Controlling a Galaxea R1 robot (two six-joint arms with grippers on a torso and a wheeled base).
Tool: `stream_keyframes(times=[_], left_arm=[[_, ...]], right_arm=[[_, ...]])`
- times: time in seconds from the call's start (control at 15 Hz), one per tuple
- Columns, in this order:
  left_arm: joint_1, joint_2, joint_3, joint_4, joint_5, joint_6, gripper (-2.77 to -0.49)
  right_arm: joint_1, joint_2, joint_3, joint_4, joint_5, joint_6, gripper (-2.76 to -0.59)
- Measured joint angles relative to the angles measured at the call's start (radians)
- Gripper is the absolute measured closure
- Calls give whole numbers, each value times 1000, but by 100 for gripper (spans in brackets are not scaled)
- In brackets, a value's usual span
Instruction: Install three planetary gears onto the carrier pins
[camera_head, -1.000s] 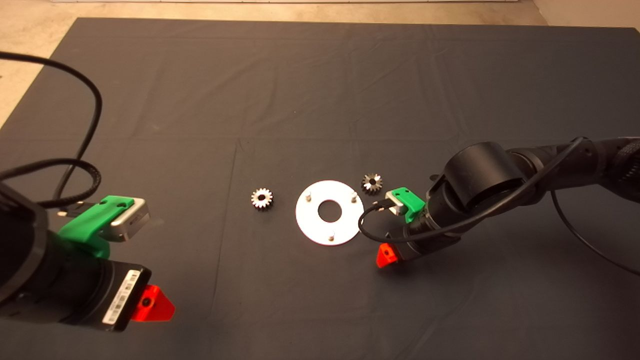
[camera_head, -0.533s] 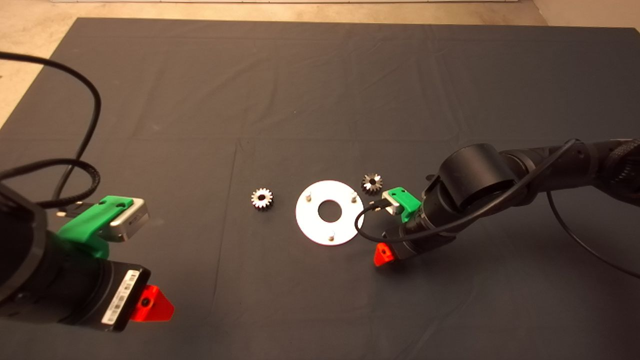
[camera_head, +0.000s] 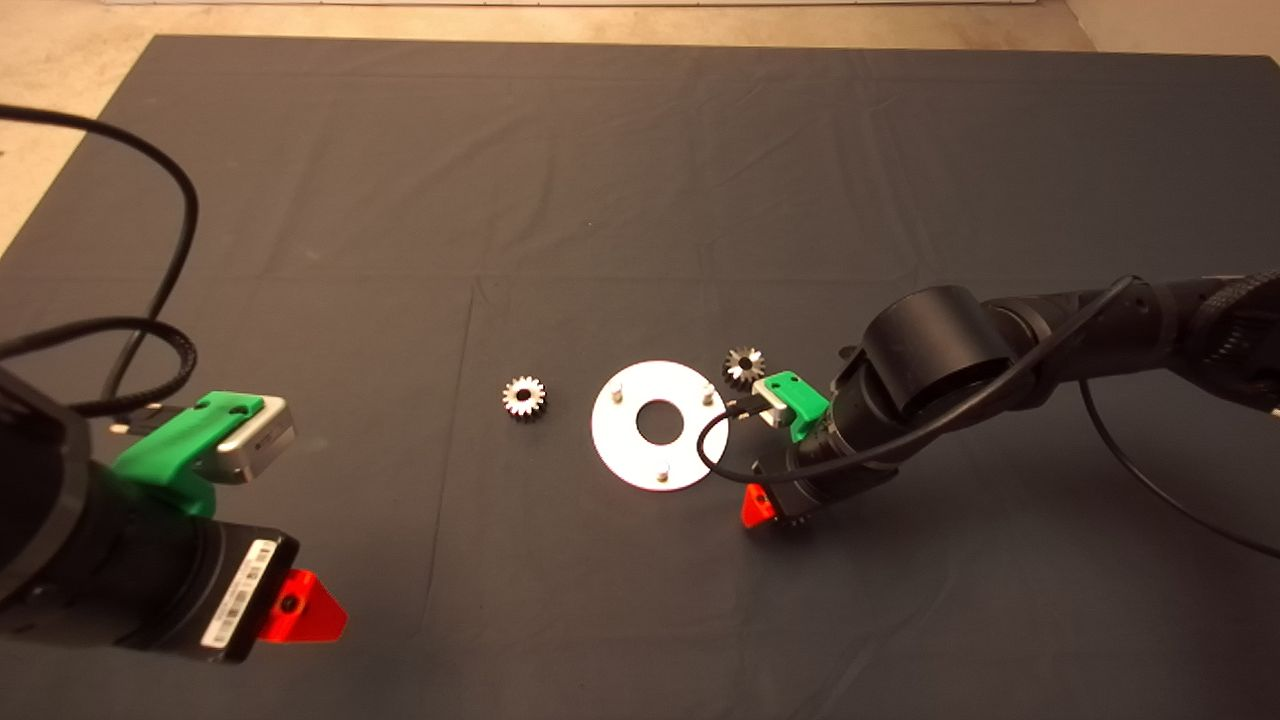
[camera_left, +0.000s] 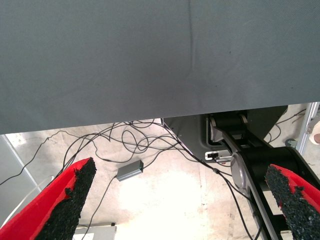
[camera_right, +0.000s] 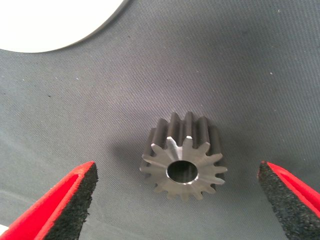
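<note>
The white disc (camera_head: 690, 447) lies mid-mat with three bare carrier pins (camera_head: 708, 397) standing in a triangle. One planetary gear (camera_head: 523, 396) lies left of the disc, another (camera_head: 743, 366) at its far right. A third gear (camera_right: 185, 162) lies flat on the mat between my right gripper's open fingers (camera_right: 75, 195); the arm hides it in the head view. My right gripper (camera_head: 775, 505) is low over the mat just right of the disc's near edge; the disc's rim (camera_right: 50, 25) also shows in its wrist view. My left gripper (camera_head: 290, 605) is parked at the lower left, open and empty.
Cables loop from both arms: one near the disc's right rim (camera_head: 715, 455), one at the left (camera_head: 150, 330). The left wrist view looks past the mat's edge (camera_left: 150, 75) at floor cables and a robot base (camera_left: 250, 160).
My right gripper has moved a little left toward the disc, staying low over the mat. The left arm, the disc and the two visible gears have not moved.
</note>
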Motion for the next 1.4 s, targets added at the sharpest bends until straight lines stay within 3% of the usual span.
stream_keyframes(times=[0.27,0.53,0.8,1.4], left_arm=[[0,0,0,0,0,0,-248],[0,-2,0,0,0,0,-248],[0,-70,0,0,1,26,-249],[0,-69,1,0,0,30,-248]], right_arm=[[-20,8,-11,-2,1,0,-217],[-20,10,-17,-4,1,-1,-196],[-22,10,-20,-5,-1,-3,-183],[-22,10,-25,-5,-1,-3,-154]])
